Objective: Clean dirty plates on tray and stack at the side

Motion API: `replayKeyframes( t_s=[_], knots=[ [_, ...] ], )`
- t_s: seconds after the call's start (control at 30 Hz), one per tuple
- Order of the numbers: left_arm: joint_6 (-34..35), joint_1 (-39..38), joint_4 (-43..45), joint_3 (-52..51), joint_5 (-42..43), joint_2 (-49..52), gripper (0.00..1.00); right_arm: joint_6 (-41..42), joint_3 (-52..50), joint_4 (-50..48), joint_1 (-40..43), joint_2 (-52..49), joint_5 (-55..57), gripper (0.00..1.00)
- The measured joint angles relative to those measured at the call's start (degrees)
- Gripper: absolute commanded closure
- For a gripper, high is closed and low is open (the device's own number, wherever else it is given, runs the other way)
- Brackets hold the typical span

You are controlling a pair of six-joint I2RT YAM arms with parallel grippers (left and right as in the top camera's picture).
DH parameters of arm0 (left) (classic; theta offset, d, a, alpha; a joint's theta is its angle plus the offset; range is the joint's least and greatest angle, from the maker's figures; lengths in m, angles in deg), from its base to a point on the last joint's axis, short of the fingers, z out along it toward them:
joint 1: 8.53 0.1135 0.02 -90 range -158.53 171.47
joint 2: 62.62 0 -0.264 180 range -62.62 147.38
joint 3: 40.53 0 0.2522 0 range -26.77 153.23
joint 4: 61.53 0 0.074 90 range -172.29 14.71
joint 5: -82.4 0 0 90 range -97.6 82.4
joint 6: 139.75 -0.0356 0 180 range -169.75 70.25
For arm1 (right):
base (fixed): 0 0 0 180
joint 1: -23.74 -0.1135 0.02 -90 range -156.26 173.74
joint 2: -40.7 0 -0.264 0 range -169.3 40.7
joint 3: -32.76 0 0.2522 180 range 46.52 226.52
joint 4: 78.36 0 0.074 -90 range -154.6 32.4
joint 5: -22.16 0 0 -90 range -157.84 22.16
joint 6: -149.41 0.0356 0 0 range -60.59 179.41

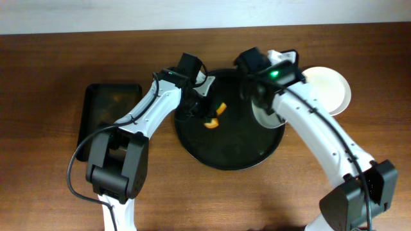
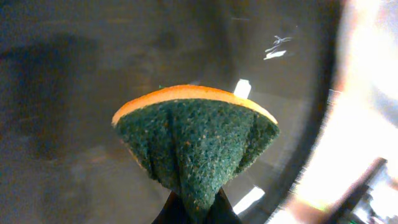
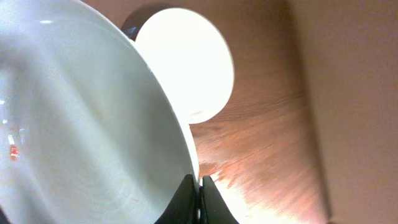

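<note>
1. Found the left hand (image 1: 202, 110) clamped on a sponge (image 1: 216, 116), which jutted just past its fingertips over the tray (image 1: 225, 153).
2. Learned from the left wrist view alone that the sponge was folded into a cone: green scouring face outward, orange edge along the far side, tip pinched between the fingers.
3. Found the right hand (image 3: 199, 200) shut tight on the rim of a plate (image 3: 93, 124), held at the tray's edge.
4. Caught a small red smear (image 3: 12, 151) on that plate in the right wrist view only; overhead, saw the plate largely hidden beneath the arm.
5. Spotted a second plate (image 1: 331, 90) flat on the worktop (image 1: 58, 192), beyond the right hand's fingertips and off the tray.
6. Noted, overhead only, a rectangular tray (image 1: 106, 109) beside the left arm and a green light (image 1: 275, 74) behind the right hand.
</note>
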Motion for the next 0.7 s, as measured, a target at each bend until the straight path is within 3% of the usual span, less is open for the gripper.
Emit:
replayKeyframes(
  t_s=[0.07, 0.33, 0.47, 0.7],
  knots=[
    [-1.2, 0.0, 1.7, 0.0, 8.7, 0.0, 1.00, -1.2, 0.0, -0.6, 1.0, 0.0, -2.9, 0.96],
    [-2.1, -0.3, 5.7, 0.0, 28.0, 0.0, 1.00, -2.2, 0.0, -1.9, -1.0, 0.0, -5.6, 0.96],
    [-2.0, -1.6, 5.8, 0.0, 31.1, 0.0, 1.00, -2.1, 0.0, -2.5, -1.1, 0.0, -5.8, 0.96],
    [-0.4, -4.1, 7.0, 0.0, 29.0, 0.0, 1.00, -2.1, 0.0, -2.6, -1.1, 0.0, -5.8, 0.96]
  ],
)
